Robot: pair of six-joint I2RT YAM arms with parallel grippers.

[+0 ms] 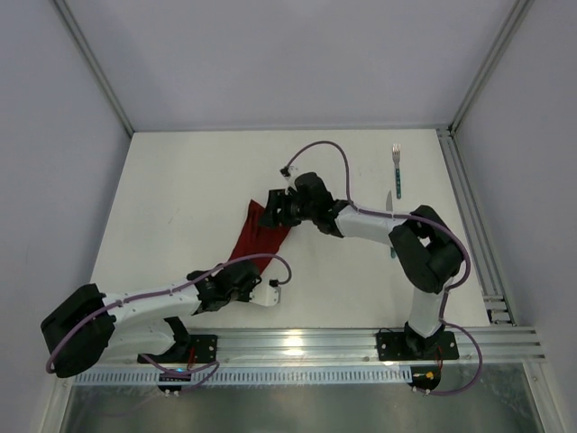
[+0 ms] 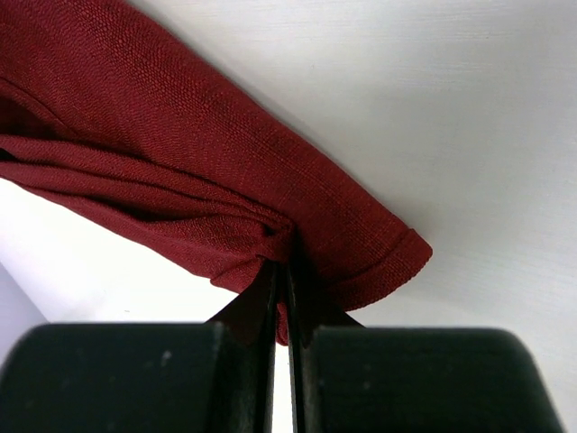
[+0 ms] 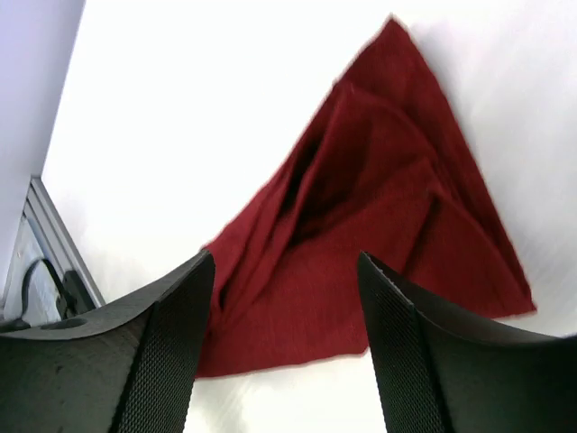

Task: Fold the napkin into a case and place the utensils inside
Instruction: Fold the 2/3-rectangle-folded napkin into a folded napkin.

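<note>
White tabletop [image 1: 180, 198] carries everything. At the left, the left gripper [image 2: 281, 271] is pinched closed on an edge of the soft dark red fabric napkin [image 2: 180, 117], which lies crumpled at the centre. The right gripper [image 3: 287, 262] hovers over its far end, jaws apart, holding nothing. A pull from one side only may bunch the cloth instead of laying it flat. The thin teal-handled metal fork [image 1: 396, 171] lies well apart at the right

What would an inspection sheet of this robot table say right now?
Surface: white flat tabletop.
Job's things: dark red fabric napkin crumpled, partly folded; teal-handled metal fork lying far right; teal-handled metal knife partly under right arm.
Clutter: nothing seen.
Grippers: left gripper shut on napkin's edge; right gripper open above napkin, empty.
Cables: purple cables loop along both arms.
Surroundings: pale walls, aluminium rails.
</note>
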